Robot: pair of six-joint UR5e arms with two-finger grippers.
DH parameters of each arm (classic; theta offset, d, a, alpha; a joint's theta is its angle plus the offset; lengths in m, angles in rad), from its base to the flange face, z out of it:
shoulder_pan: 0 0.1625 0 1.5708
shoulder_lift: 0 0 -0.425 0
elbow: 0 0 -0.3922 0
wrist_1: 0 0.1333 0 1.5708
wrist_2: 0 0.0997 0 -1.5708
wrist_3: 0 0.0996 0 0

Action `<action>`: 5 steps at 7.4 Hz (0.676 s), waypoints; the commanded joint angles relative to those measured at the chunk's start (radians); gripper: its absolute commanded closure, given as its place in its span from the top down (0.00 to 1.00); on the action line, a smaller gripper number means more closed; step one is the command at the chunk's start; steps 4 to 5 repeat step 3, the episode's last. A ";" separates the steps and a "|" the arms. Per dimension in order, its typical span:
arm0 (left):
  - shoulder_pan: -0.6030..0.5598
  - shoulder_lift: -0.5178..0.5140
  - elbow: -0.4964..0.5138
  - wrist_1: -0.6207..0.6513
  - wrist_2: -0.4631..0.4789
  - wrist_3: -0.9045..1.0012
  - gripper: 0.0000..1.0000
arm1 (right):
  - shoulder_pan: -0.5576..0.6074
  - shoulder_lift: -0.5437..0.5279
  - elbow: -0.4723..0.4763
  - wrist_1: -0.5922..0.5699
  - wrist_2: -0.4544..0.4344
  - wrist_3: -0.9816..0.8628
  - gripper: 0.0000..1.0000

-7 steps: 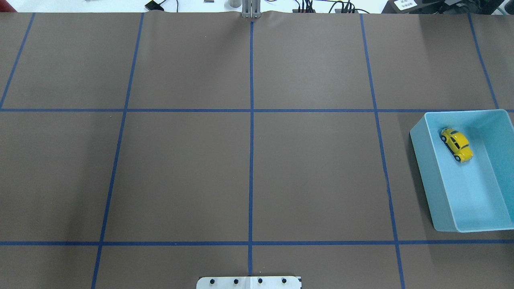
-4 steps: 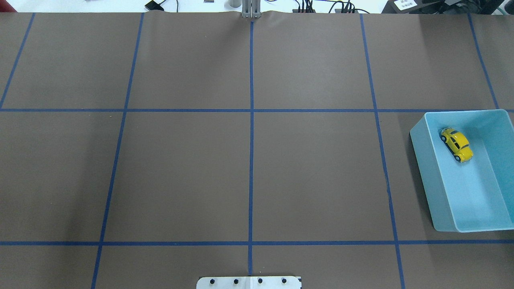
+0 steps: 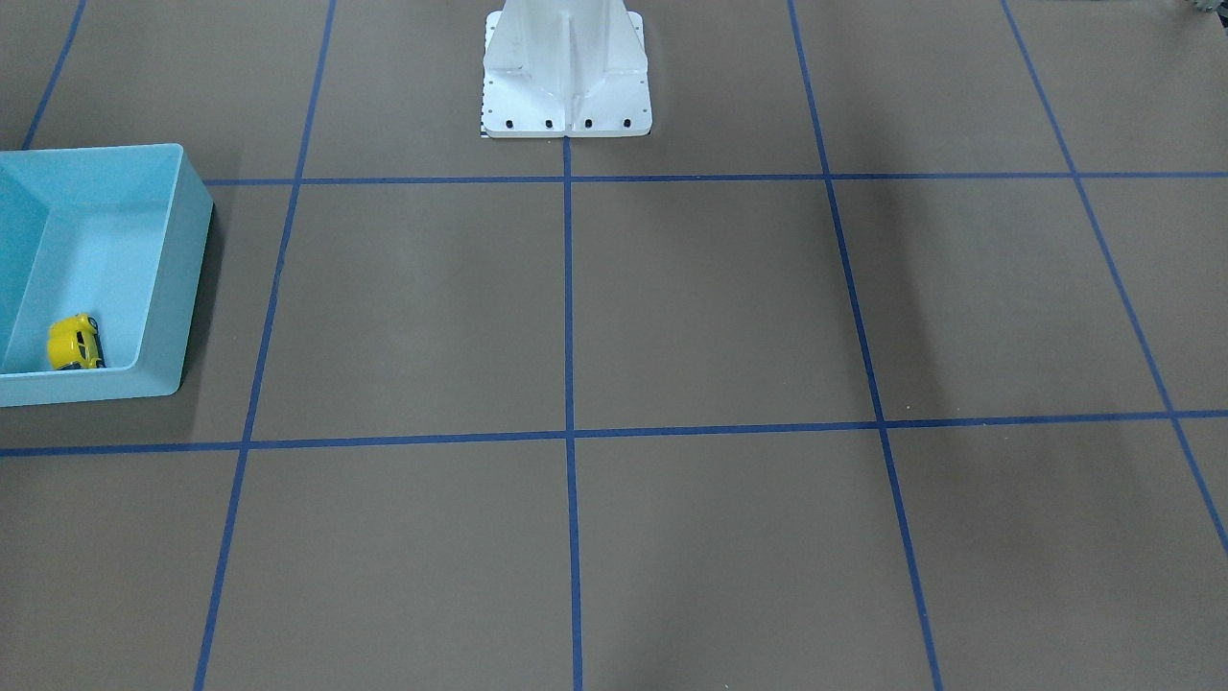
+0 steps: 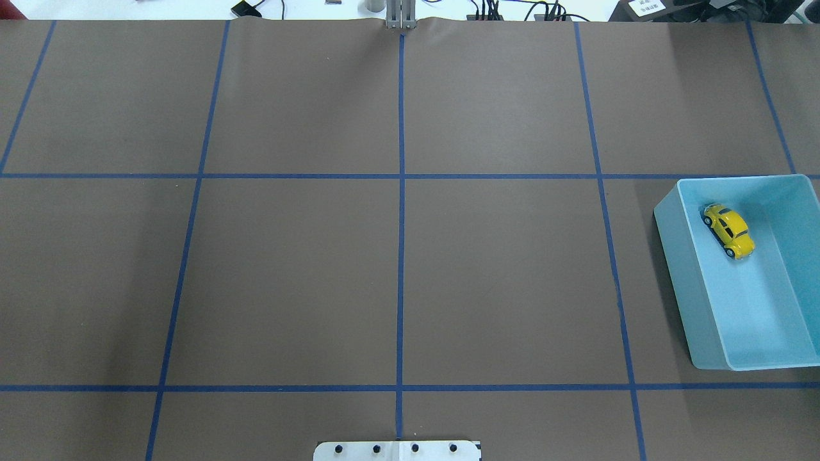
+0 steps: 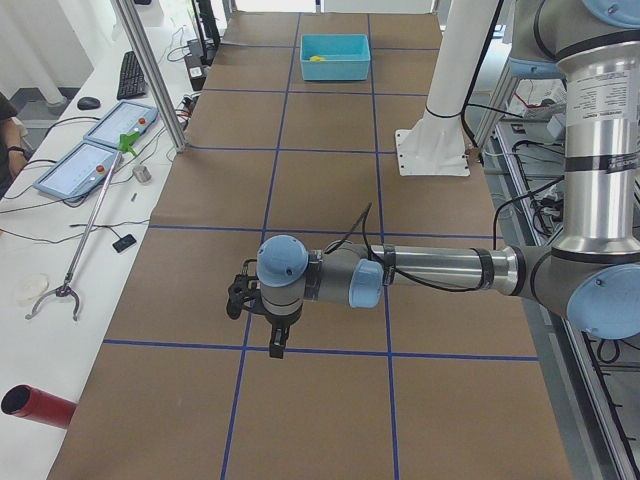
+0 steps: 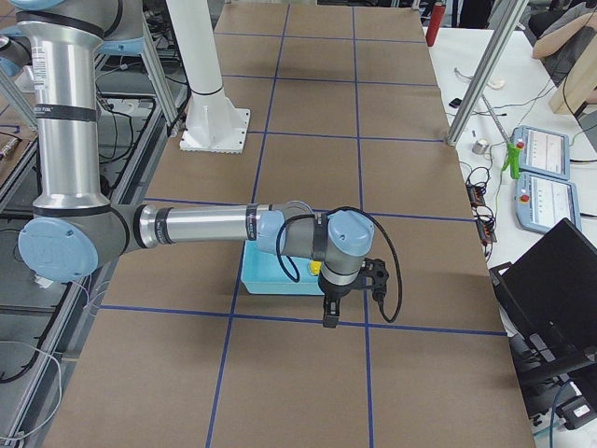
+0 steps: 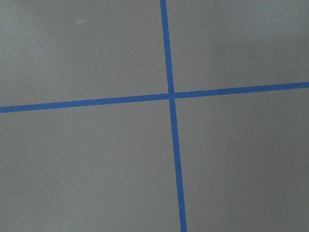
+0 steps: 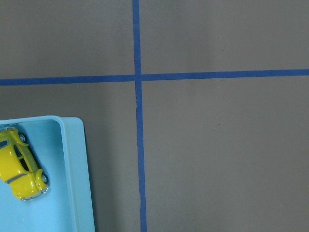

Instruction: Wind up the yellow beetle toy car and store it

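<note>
Hanging over the near end of the counter [image 5: 320,420], the left arm [image 5: 440,270] reaches out level, and the left gripper [image 5: 276,347] points straight down above a crossing of the blue tape lines [image 5: 247,345]. From this end I cannot tell whether its jaws are apart or together, and its own wrist camera shows only brown sheet and tape. It holds nothing that I can see.

Farther along stands the white pedestal [image 5: 440,120], bolted to the counter at the robot's edge.

At the far end sits the light blue bin [image 4: 679,282]. The yellow beetle toy car [image 4: 728,230] rests on its wheels inside it, set at a slant. It is in the end farthest from the robot, close to the wall that faces the middle of the counter.

The right arm [image 6: 196,226] lies level above the bin, and the right gripper [image 6: 328,317] points down over the counter just beside it, clear of the car. Whether that gripper is open or closed, I cannot tell.
</note>
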State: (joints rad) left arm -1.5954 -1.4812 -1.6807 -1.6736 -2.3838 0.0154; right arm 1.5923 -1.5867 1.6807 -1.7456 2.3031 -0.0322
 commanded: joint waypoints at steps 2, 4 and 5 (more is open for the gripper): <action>-0.001 0.001 -0.005 0.002 0.000 0.000 0.99 | 0.000 0.001 0.002 0.000 0.001 0.000 1.00; 0.000 0.001 -0.010 0.002 0.000 -0.002 0.99 | 0.000 0.001 0.002 0.000 0.002 0.000 1.00; 0.000 0.001 -0.010 0.002 0.000 -0.002 0.99 | 0.000 0.001 0.002 0.000 0.002 0.000 1.00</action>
